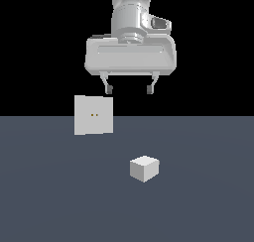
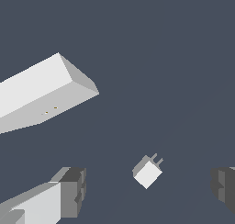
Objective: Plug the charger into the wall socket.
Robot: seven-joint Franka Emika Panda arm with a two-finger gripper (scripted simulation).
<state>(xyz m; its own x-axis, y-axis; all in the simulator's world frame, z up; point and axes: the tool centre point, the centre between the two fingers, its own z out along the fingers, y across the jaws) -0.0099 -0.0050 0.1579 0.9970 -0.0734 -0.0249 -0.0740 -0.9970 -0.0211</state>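
The charger [image 1: 144, 168] is a small off-white cube lying on the dark grey floor, a little to the exterior view's right of centre. In the wrist view the charger [image 2: 147, 172] shows two short prongs on one side. The wall socket [image 1: 93, 115] is a flat upright off-white square panel with two tiny yellowish holes, standing to the exterior view's left of the charger; it also shows in the wrist view [image 2: 46, 94]. My gripper [image 1: 129, 90] hangs high above the floor, open and empty, well above the charger, its fingertips about level with the socket's top edge. Its fingers [image 2: 73, 191] show in the wrist view.
The dark grey floor [image 1: 198, 201] spreads around both things. Nothing else stands on it in either view.
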